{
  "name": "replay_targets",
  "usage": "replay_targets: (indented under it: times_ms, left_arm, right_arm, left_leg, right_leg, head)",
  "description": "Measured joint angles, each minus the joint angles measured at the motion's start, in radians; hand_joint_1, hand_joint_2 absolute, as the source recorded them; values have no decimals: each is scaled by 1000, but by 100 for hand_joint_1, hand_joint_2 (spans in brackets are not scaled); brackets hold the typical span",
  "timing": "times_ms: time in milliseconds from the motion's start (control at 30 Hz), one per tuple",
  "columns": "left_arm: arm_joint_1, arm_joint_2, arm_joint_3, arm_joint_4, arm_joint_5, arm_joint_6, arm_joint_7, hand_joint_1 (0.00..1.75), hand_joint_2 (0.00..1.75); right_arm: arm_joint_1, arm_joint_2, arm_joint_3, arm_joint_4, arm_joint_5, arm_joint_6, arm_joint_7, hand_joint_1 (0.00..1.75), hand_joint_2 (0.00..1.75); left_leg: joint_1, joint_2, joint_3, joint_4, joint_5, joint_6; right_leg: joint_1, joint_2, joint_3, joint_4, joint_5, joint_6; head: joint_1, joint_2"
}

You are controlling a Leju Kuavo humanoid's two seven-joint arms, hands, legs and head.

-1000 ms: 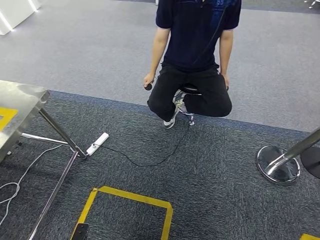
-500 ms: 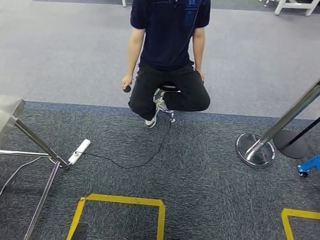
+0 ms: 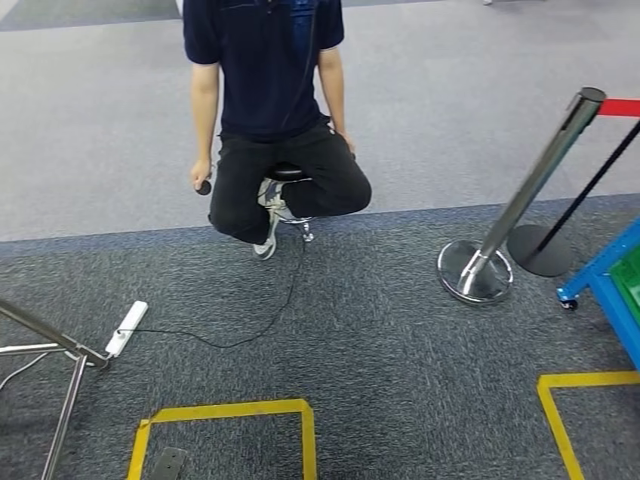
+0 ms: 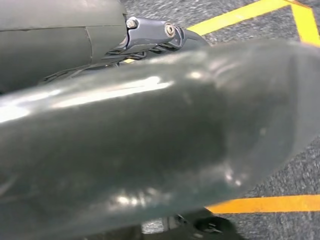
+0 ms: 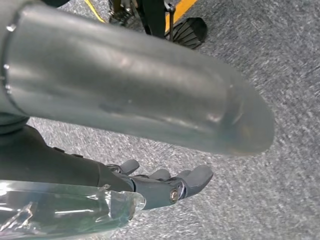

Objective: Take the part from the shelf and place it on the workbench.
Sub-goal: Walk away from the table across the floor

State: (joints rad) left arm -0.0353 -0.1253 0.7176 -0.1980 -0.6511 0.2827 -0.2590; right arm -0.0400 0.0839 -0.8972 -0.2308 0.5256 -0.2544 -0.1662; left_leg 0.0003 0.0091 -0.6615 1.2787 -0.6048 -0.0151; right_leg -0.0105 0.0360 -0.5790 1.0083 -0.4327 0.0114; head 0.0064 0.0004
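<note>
Right hand [image 5: 162, 187] hanging over grey carpet [image 5: 286, 100], dark fingers [image 5: 196, 176] stretched out side by side, slightly apart, nothing between them and the thick grey thumb. A fold of clear plastic [image 5: 68, 207] close behind the fingers, at the wrist; cannot tell what it belongs to.

Left hand [image 4: 158, 130] seen from very near, thumb blurred across most of the wrist view, dark fingers [image 4: 154, 35] lying along its far edge. Cannot tell whether spread or pressed together, nor whether anything sits in them. Yellow tape lines [image 4: 264, 204] on the carpet past the hand.

Cannot tell where the part lies relative to either hand. In the head view, a blue wheeled rack [image 3: 604, 275] with something green [image 3: 628, 285] in it, well ahead and off to the right-hand side, apart from both hands. Beside the rack, a chrome stanchion [image 3: 521, 200] with a red belt [image 3: 620, 107]. Straight ahead, a person [image 3: 264, 90] seated on a stool [image 3: 287, 172], a small dark object [image 3: 204, 187] in one hand, a cable [image 3: 249, 335] running to a white power strip [image 3: 127, 328].
</note>
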Motion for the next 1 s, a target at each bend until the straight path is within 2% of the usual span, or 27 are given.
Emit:
replay_targets:
  times_ms: [33,67,133,200,233,300,433,467,533,567,600,667,700,733,800,833,867,933,1000]
  left_arm:
    - [0,0,0,0,0,0,0,0,0]
    - [0,0,0,0,-1,0,0,0,0]
    - [-1,-1,0,0,0,0,-1,0,0]
    - [-2,-2,0,0,0,0,-2,0,0]
    - [-3,-2,0,0,0,0,-3,0,0]
    - [-4,-3,0,0,0,0,-3,0,0]
    - [-5,-2,0,0,0,0,-3,0,0]
    - [-5,-2,0,0,1,1,-3,0,0]
    - [-4,-2,0,0,0,0,-3,0,0]
    - [-3,-3,0,0,0,-1,-3,0,0]
    - [-3,-4,0,0,-1,-1,-3,0,0]
    - [-3,-6,0,0,-4,-1,-2,0,0]
    - [-3,-6,0,0,-6,-1,-2,0,0]
    - [-4,-7,0,0,-8,-1,-2,0,0]
    - [-6,-7,0,0,-11,1,-3,0,0]
    - [-6,-6,0,0,-12,2,-3,0,0]
    - [-7,-6,0,0,-12,2,-4,0,0]
    - [-5,-5,0,0,-8,4,-6,0,0]
    - [-2,-4,1,0,-2,5,-5,0,0]
  right_arm:
    - [1,0,0,0,0,0,0,0,0]
    - [2,0,0,0,0,0,0,0,0]
    - [2,0,0,0,0,0,2,0,0]
    - [1,0,0,0,1,0,6,0,0]
    - [3,0,0,0,2,0,9,0,0]
    - [7,0,0,0,3,-1,13,0,0]
    - [10,0,0,0,3,-1,14,0,0]
    - [11,0,0,0,3,-1,15,0,0]
    - [10,0,0,1,4,-1,26,0,0]
    - [9,1,0,2,5,-1,33,0,0]
    - [9,1,0,2,6,0,39,0,0]
    - [8,1,0,3,9,0,42,0,0]
    - [6,1,0,3,9,0,42,0,0]
    - [5,1,0,3,10,1,41,0,0]
    - [6,1,0,3,10,3,36,0,0]
    - [8,1,0,3,10,4,33,0,0]
    - [8,1,0,3,10,5,31,0,0]
    - [6,1,0,3,10,6,27,0,0]
    - [4,0,0,3,11,6,24,0,0]
  left_leg:
    - [2,-3,7,-19,24,0]
    - [5,-10,31,-72,62,-1]
    - [14,-49,91,-205,123,-2]
    - [17,-77,119,-272,137,1]
    - [15,-74,120,-279,135,5]
    - [11,-65,119,-276,135,13]
    - [13,-55,120,-280,139,19]
    - [13,-47,120,-282,141,25]
    - [5,-5,122,-284,140,39]
    - [0,17,123,-284,138,44]
    - [-3,38,127,-284,135,45]
    - [-7,55,134,-282,128,38]
    - [-9,63,138,-281,125,34]
    - [-12,70,139,-280,124,30]
    - [-12,84,141,-281,123,20]
    - [-10,78,141,-278,118,14]
    - [-8,64,135,-263,106,9]
    - [-4,20,94,-171,53,0]
    - [-1,2,29,-43,2,-5]
  right_leg:
    - [-1,13,0,0,1,1]
    - [-2,25,0,0,2,4]
    - [-3,50,-4,4,4,14]
    - [-4,71,-14,7,8,28]
    - [-5,81,-18,6,10,35]
    - [-10,90,-21,-1,14,43]
    - [-11,90,-27,0,14,48]
    - [-9,67,-38,20,0,50]
    - [-6,6,-104,171,-70,52]
    - [-4,-22,-121,219,-90,51]
    - [-3,-35,-115,223,-87,49]
    - [3,-73,-34,86,-34,41]
    - [6,-87,-8,41,-21,36]
    - [9,-95,3,22,-18,31]
    - [12,-79,1,18,-16,20]
    - [11,-70,0,15,-14,15]
    - [9,-60,0,12,-11,9]
    - [4,-41,0,9,-7,1]
    - [2,-17,-2,9,-6,-2]
  head:
    - [0,0]
    - [0,0]
    - [-1,0]
    - [-2,0]
    - [-2,0]
    - [-3,0]
    - [-3,0]
    - [0,0]
    - [6,0]
    - [8,0]
    - [8,0]
    - [8,0]
    - [7,0]
    - [7,0]
    - [6,0]
    - [5,0]
    - [4,0]
    - [-1,0]
    - [-2,0]
